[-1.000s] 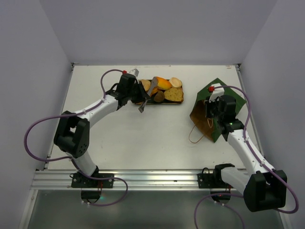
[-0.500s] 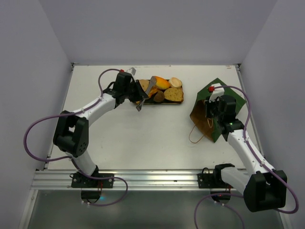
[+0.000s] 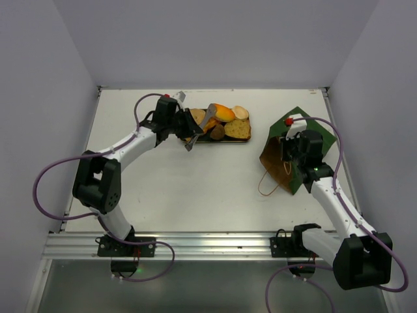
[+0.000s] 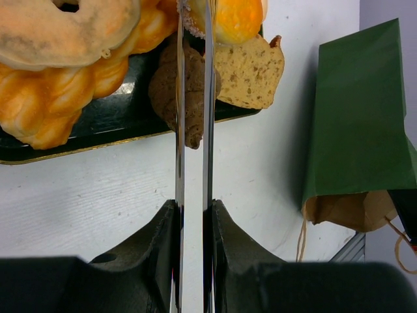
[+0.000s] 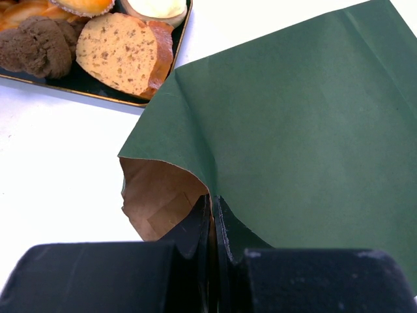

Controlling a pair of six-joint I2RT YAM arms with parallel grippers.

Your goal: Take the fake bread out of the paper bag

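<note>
Over the tray point(image 4: 78, 153), left end effector point(image 4: 193, 212) clamps tongs point(image 4: 208, 98); right end effector point(image 5: 213, 218) pinches the paper bag point(image 5: 293, 117) rim. Withdraw tongs straight, don't nudge fake bread point(image 4: 58, 91).

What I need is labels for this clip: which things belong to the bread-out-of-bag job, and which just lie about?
Job: fake bread; paper bag, pinched by right gripper; metal tongs, clamped in left gripper.
Lying about: dark tray, merely under the bread.
</note>
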